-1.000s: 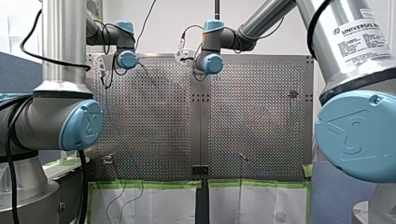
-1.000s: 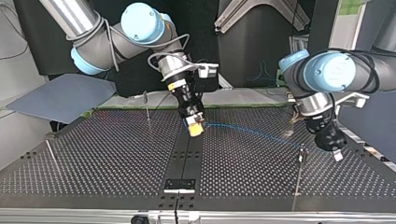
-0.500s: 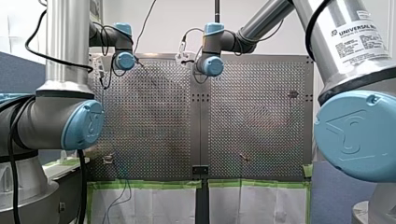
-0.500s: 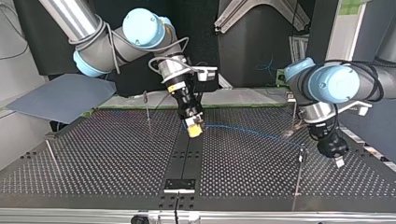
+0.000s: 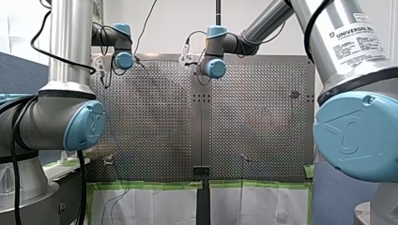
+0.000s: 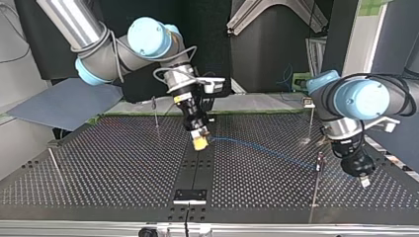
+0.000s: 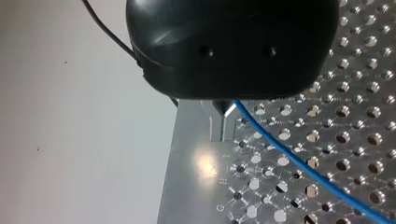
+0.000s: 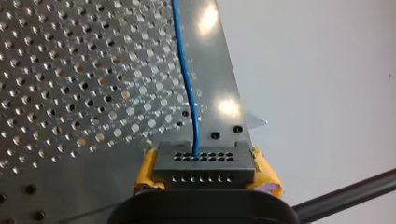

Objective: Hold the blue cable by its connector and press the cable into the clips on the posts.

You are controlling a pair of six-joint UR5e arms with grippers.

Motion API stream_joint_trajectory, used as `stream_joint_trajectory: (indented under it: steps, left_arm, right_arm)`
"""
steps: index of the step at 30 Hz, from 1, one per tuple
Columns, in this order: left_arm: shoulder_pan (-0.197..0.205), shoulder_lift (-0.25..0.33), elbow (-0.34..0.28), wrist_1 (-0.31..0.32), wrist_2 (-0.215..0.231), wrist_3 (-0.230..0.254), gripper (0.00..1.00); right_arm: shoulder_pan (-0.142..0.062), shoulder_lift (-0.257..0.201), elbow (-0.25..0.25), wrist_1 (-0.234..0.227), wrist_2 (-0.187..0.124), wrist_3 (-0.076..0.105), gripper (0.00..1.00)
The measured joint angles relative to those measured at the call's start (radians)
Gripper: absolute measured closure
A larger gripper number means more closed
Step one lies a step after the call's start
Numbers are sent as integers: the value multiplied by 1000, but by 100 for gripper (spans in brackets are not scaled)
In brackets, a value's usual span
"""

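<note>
In the top view a thin blue cable [image 6: 262,149] stretches low over the perforated table [image 6: 108,173] between my two grippers. My right gripper [image 6: 200,142], with yellow pads, is shut on the grey connector [image 8: 204,163], and the cable [image 8: 187,79] leaves its front face. My left gripper [image 6: 363,178], black, is shut on the cable partway along, just past a thin post [image 6: 316,190] at that view's right. In the left wrist view the cable [image 7: 299,161] comes out from under the gripper body [image 7: 224,106]. I cannot tell whether the cable sits in the post's clip.
Other thin posts stand at the back right [image 6: 311,118], back middle-left [image 6: 155,112] and near left [image 6: 54,167] of the top view. A dark centre strip with a small bracket [image 6: 190,196] runs toward the near edge. A grey sheet [image 6: 64,103] lies beyond the table's left.
My left gripper has moved down and toward the top view's near right, drawing the cable past the right post. My right gripper has shifted slightly left and nearer with the connector.
</note>
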Motion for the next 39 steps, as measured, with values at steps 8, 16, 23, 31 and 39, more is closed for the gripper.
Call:
stream_joint_trajectory:
  steps: [8,16,23,31,39]
  left_arm:
    - [21,-1,2,11,42,-5,100]
    - [40,-45,39,-11,72,-15,100]
    - [54,-64,68,-9,110,-40,100]
    - [60,-81,71,-9,136,-63,100]
    - [70,-83,71,-7,152,-78,100]
  right_arm:
    - [-25,7,-17,-7,-6,0,100]
    - [-44,15,-36,-6,-23,1,100]
    - [-50,59,-63,-5,-48,5,100]
    - [-56,117,-127,15,-56,19,100]
    - [-71,159,-200,37,-63,25,100]
